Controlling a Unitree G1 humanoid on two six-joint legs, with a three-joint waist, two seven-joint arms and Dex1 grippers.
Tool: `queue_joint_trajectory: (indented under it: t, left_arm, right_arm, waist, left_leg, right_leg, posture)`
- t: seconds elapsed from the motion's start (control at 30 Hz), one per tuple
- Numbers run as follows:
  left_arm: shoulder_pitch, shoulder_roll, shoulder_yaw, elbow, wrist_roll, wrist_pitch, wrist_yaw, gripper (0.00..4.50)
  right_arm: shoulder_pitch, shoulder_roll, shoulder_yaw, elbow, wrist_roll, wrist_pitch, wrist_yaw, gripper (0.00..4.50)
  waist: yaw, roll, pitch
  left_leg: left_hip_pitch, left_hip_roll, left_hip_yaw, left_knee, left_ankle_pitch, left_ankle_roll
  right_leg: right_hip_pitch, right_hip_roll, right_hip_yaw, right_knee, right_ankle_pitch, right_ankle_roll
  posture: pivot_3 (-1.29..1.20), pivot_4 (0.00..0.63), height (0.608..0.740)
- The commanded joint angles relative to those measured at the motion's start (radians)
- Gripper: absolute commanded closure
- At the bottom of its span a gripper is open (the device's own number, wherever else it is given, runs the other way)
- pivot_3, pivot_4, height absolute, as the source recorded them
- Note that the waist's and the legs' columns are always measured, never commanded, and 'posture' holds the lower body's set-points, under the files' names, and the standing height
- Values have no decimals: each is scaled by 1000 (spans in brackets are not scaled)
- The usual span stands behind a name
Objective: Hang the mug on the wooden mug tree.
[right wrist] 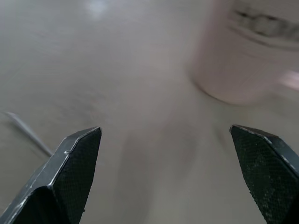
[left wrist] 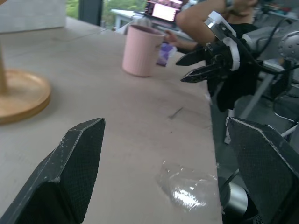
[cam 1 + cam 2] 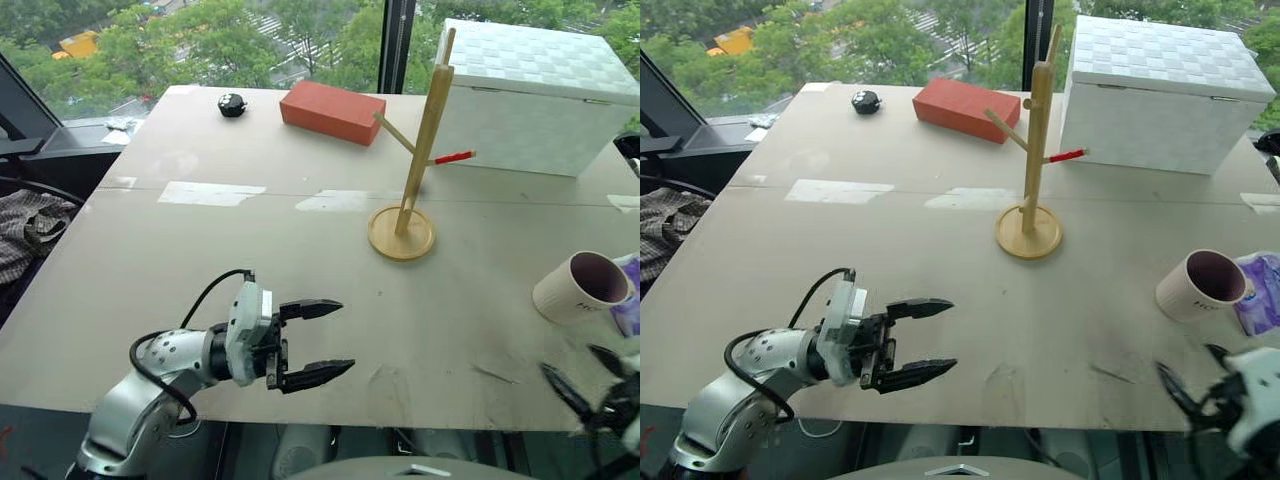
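Nearest, at the table's (image 3: 300, 300) front edge, the left gripper (image 3: 312, 347) hovers level with its two black fingers spread and nothing between them; it points across toward the right side, probably parked there so the middle of the table is free. Over at the near right corner the right gripper (image 3: 1185, 385) is also spread wide and empty, aimed at the mug (image 3: 1198, 285), which sits just beyond it, apart from the fingers. That mug seems to stand upright with its dark mouth turned upward, though blur in the right wrist view leaves this uncertain; such a pose would let the fingers close over the rim. A purple wrapper (image 3: 1262, 290) lies just beside it. Farther back, mid-table, stands the mug tree (image 3: 420, 150), upright on its round base, pegs bare, well apart from the mug. Behind it sit a red brick (image 3: 332, 111), a white box (image 3: 540, 95) and a small black object (image 3: 232, 104).
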Motion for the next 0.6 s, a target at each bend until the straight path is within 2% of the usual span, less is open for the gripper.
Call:
queue_joint_trajectory:
  t: [0.03,0.17,0.37,0.6]
  left_arm:
    - [-15,2,-14,-20,-28,1,-25,232]
    - [-5,11,11,-87,-62,18,3,232]
    - [13,57,73,-164,-116,46,36,232]
    - [-117,62,75,-34,-122,68,13,232]
  right_arm:
    - [-64,-41,-70,44,12,-19,-10,33]
    - [-187,-108,-70,149,-11,3,-35,33]
    - [-357,-192,-36,280,-44,29,-49,33]
    - [-467,-277,-38,409,-67,41,-26,33]
  waist:
    - [-10,0,0]
    - [-19,1,0]
    - [0,2,0]
    - [10,3,0]
  left_leg:
    - [1,1,1,0,0,0]
    - [2,3,2,1,0,0]
    - [0,3,2,0,0,0]
    - [0,2,1,2,0,0]
  right_leg:
    - [0,0,0,0,1,-1]
    - [0,0,-2,0,1,-2]
    - [-1,2,-2,0,3,-5]
    - [1,9,-3,0,3,-2]
  posture:
    - [0,150,740]
    - [0,150,740]
    - [0,150,740]
    - [0,150,740]
